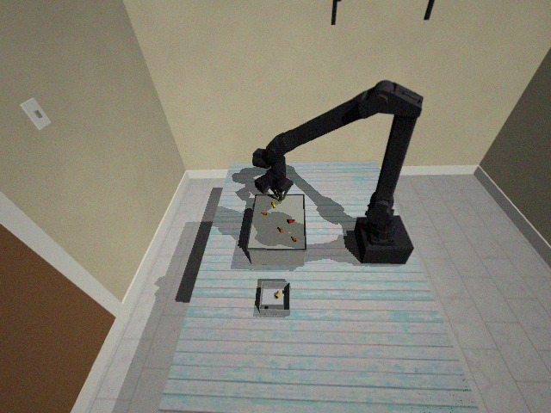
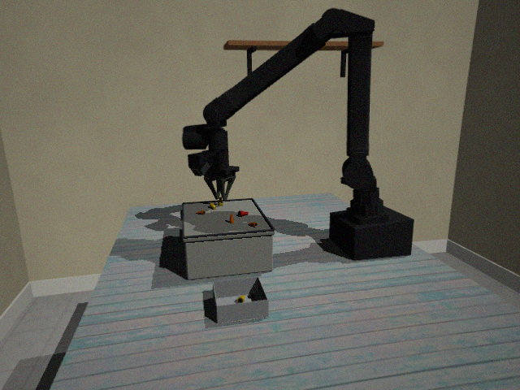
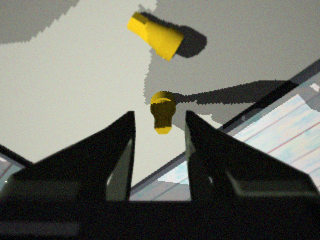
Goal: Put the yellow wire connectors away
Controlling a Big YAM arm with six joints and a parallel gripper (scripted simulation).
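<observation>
The grey tool case (image 1: 276, 229) stands on the mat with its flat lid up. Two yellow wire connectors are on the lid's far edge: one lies on its side (image 3: 156, 36), the other stands on end (image 3: 162, 112) close to the lid's rim. My gripper (image 3: 160, 121) hovers just above the upright one, fingers partly open, one on each side, and holds nothing. It also shows in the top view (image 1: 279, 195) and the exterior view (image 2: 221, 193). The steel junction box (image 1: 272, 298) sits in front of the case with one yellow connector (image 1: 276, 293) inside.
Several orange connectors (image 1: 280, 230) and a red one (image 1: 290, 220) lie scattered on the lid. The robot's black base (image 1: 385, 240) stands right of the case. A wall shelf (image 2: 302, 44) hangs behind the arm.
</observation>
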